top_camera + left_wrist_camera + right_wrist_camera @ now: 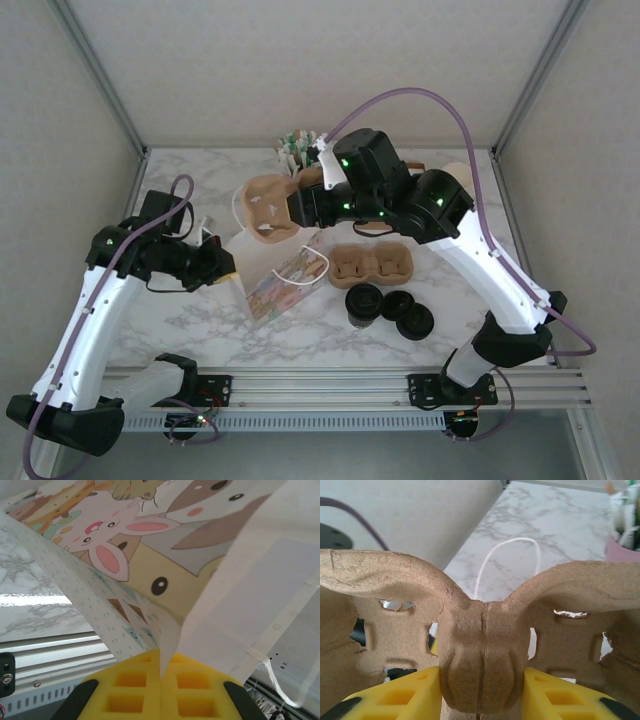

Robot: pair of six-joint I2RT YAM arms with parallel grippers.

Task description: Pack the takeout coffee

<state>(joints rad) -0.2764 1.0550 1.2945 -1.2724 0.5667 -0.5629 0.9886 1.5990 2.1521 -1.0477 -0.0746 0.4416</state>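
Bag (150,595), cartoon-printed, pinched in left hand (161,692); carrier (480,640) clamped in right hand (482,702).

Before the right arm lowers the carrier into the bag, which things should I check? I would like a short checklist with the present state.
1. Left gripper shut on the paper bag edge: ok.
2. Right gripper clamped on the cup carrier at its centre ridge: ok.
3. Cup carrier lined up over the bag mouth: cannot tell.
4. Bag mouth open wide enough: cannot tell.
5. Second carrier out of the way, right of the bag: ok.
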